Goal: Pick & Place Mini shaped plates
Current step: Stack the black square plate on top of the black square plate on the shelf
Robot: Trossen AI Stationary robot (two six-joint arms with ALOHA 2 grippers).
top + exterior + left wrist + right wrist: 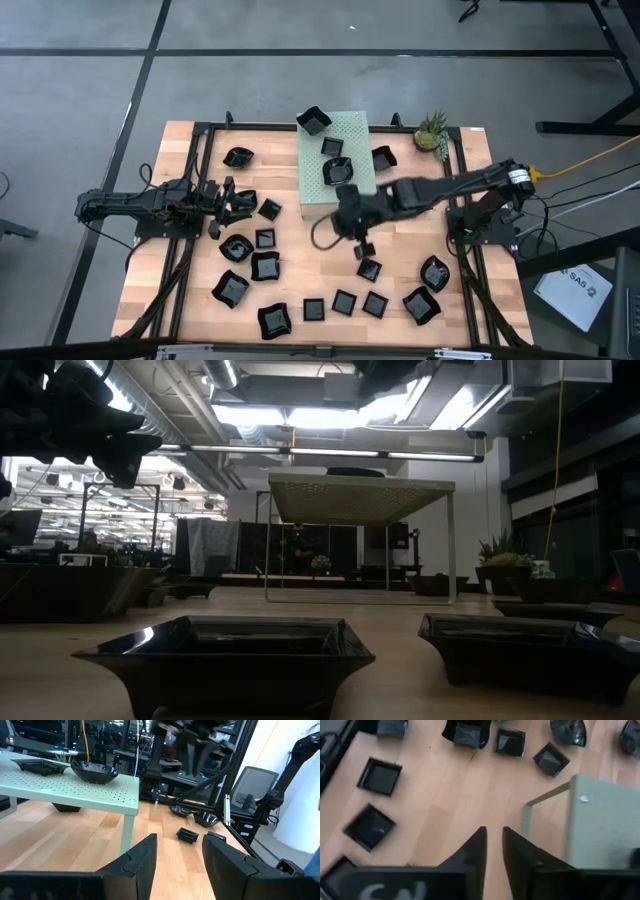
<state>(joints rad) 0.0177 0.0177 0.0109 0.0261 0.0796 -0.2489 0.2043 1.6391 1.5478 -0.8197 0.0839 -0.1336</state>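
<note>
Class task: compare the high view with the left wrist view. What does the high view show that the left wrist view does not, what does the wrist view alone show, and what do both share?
High view only: the whole table, the left arm's full reach, the right gripper by the box's near edge, the plant, and plates in the front row.

Left wrist view only: the left gripper open and empty, and the box's leg.

Both: the green perforated box with black plates on top.

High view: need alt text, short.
Seen from above, two dark arms work a wooden table scattered with small black plates. The right gripper hovers empty beside a pale green perforated stand carrying three plates; the left gripper waits, open, at the table's left.
</note>
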